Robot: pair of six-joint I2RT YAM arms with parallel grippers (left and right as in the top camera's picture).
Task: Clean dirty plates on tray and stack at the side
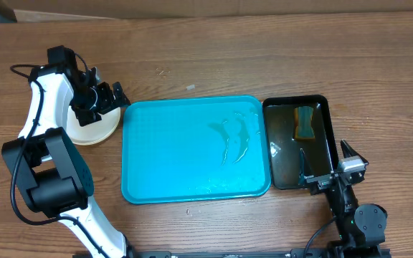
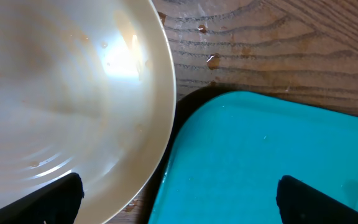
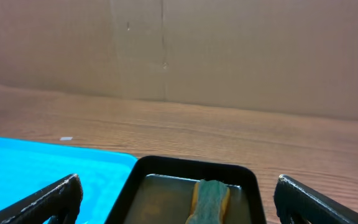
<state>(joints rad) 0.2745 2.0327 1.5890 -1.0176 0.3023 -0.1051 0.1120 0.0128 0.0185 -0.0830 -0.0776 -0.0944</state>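
While left pincer (image 1: 110, 99) and right pincer (image 1: 327, 163) gape | plates (image 1: 95, 133) left of tray (image 1: 178, 154) | sponge (image 1: 305, 122) in black tray (image 1: 284, 170)

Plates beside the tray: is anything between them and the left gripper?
Nothing visible. The left gripper hangs open over the edge of the plates next to the tray. The left wrist view shows the top plate surface, the table top and the tray corner beside it.
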